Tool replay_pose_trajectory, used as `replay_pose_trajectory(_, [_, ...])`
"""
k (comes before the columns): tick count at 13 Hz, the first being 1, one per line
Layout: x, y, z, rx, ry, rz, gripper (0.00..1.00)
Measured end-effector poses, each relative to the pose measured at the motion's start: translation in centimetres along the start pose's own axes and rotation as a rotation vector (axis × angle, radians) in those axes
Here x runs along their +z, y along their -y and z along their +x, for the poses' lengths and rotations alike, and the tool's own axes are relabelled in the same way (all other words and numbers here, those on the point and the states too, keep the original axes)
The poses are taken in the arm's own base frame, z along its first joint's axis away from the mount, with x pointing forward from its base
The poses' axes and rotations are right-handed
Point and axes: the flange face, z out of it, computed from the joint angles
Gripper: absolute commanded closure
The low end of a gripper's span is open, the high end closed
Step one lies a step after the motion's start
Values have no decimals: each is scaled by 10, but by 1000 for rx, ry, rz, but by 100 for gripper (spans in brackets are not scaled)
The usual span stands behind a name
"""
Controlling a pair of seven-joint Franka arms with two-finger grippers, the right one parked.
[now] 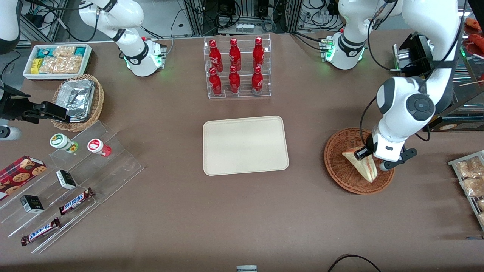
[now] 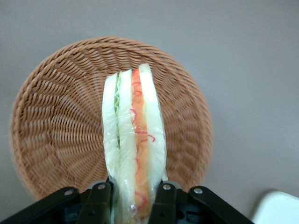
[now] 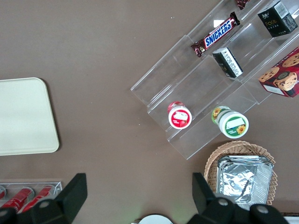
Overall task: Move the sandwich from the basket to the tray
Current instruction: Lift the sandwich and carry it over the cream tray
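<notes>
The left arm's gripper (image 2: pixel 135 198) pinches the plastic-wrapped sandwich (image 2: pixel 134 144) by its wide end, one finger (image 2: pixel 99 201) pressed on each bread face. In the wrist view the wedge stands on edge over the reddish-brown wicker basket (image 1: pixel 336 166), and seems lifted off the weave, though I cannot tell for certain. The cream tray (image 1: pixel 245 145) lies bare, well apart toward the table's middle, nearer the parked arm.

The risks, as I judge them: the slick wrap could let the wedge slip or pivot between the fingers during the carry, since only one end is held. A low sweep could snag the hanging tip on the basket rim. Squeezing harder may crush the soft bread.
</notes>
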Motion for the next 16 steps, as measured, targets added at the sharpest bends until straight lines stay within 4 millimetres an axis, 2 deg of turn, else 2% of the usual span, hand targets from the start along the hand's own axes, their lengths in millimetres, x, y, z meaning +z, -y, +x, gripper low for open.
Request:
replay_pose_trajectory(2, [-54,-51,-16,88,20,28,71])
replay_pose_trajectory(3, [-70,-79,-31,127,22,32,71])
replay_pose_trajectory(4, [-75,-108,-50,160,20,30,71])
replay_pose_trajectory(6, [-58,-163,-97,239,38,43,71])
replay_pose_trajectory(9, [-7,-231,-163,346,83,83,71])
replay_pose_trajectory(12, [25,-277,-202,407,97,91,71])
replay_pose_trajectory(16, [64,-315,-239,428,65,33,71])
